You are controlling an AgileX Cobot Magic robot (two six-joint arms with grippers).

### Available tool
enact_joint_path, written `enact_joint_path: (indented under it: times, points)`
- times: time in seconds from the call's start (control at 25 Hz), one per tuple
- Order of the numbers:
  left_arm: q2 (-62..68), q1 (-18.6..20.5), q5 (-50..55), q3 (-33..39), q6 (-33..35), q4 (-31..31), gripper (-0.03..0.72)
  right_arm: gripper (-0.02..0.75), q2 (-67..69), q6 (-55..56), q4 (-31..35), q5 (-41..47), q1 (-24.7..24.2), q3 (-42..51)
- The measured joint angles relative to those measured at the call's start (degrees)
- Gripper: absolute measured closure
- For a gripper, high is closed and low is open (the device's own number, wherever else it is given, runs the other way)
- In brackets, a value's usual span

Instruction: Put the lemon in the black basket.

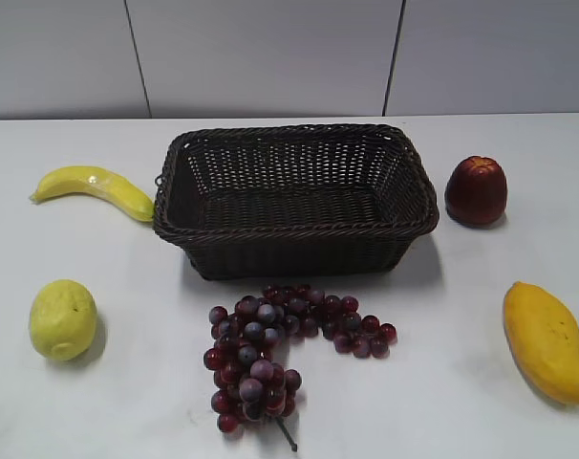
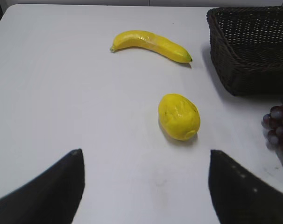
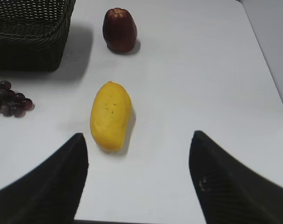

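Lemon on table, both grippers spread

Lemon (image 1: 62, 319) is seen on the white table (image 1: 461, 382), at eight o'clock from the black basket (image 1: 294, 199). Left gripper (image 2: 146, 186) and right gripper (image 3: 139, 179) are held wide apart, nothing grasped.

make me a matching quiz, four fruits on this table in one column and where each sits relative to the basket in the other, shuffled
Places are as seen in the exterior view.

1. lemon
2. banana
3. grapes
4. mango

A. just in front of the black basket
B. front right corner of the table
C. front left of the basket
D. left of the basket, alongside it

Pairs: 1-C, 2-D, 3-A, 4-B
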Motion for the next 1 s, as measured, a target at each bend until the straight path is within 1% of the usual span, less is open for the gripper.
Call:
enact_joint_path:
  times: [0.52, 0.64, 0.76, 0.84, 0.88, 1.0]
  points:
    - [0.0, 0.0, -0.1, 0.0, 0.0, 0.0, 0.063, 0.183, 0.0, 0.0, 0.0, 0.0, 0.0, 0.0]
    - [1.4, 0.0, -1.6, -0.6, 0.0, -0.1, 0.065, 0.183, 0.0, 0.0, 0.0, 0.0, 0.0, 0.0]
    - [8.0, 0.0, -6.9, -2.8, 0.0, -0.3, 0.066, 0.183, 0.0, 0.0, 0.0, 0.0, 0.0, 0.0]
    - [14.2, 0.0, -10.8, -3.9, 0.0, -1.7, 0.066, 0.183, 0.0, 0.0, 0.0, 0.0, 0.0, 0.0]
    - [18.1, 0.0, -12.3, -4.2, 0.0, -2.9, 0.066, 0.183, 0.0, 0.0, 0.0, 0.0, 0.0, 0.0]
    - [29.5, -0.3, -16.3, -4.4, 0.0, -9.5, 0.060, 0.183, 0.0, 0.0, 0.0, 0.0, 0.0, 0.0]
